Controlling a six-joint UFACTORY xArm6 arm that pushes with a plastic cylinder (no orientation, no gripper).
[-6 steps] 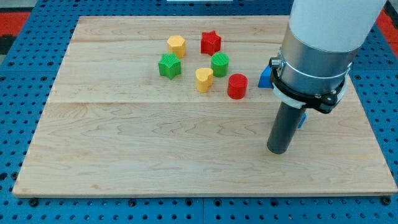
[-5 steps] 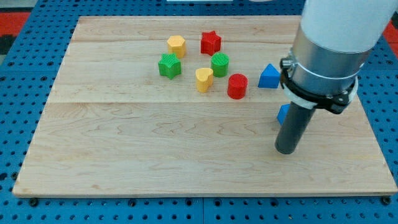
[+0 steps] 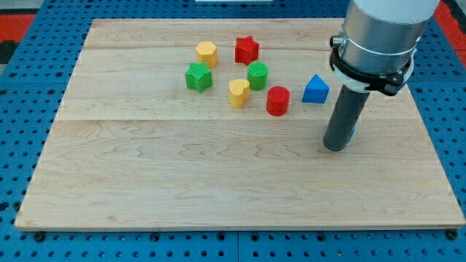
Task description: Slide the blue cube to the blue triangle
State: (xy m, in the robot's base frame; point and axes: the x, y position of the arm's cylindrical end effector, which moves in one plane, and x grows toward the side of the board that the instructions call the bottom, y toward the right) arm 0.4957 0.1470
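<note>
And here's the wooden table (image 3: 182, 182), wide and pale, most of its near half bare, with all the blocks gathered toward the view's top. Dominating the view's right is the arm (image 3: 378, 36), a fat grey cylinder narrowing into the dark rod, and my tip (image 3: 335, 148) is planted on the table right of centre. No jaws on this rig at all (just a rod, so nothing opens, closes or grips); contact is by pushing only.

Now the target: the blue triangle (image 3: 315, 89) sits above and slightly to the view's left of my tip, near but apart from it. The blue cube (image 3: 352, 134) is almost entirely hidden behind the rod. Only a sliver of blue peeks out on the rod's right edge, so the rod looks to be touching it or just beside it, and I can't tell which.

That placement makes sense as a judgement: the tip stands on the lower-left side of the cube, which isn't the ideal side for driving it up-left to the triangle, so a swing around to the cube's right looks called for.

Off to the view's left, the bystanders cluster well clear: red cylinder (image 3: 277, 100) nearest the triangle, green cylinder (image 3: 257, 75), red star (image 3: 247, 49), yellow heart (image 3: 238, 92), green star (image 3: 198, 76), yellow hexagon (image 3: 207, 53).
</note>
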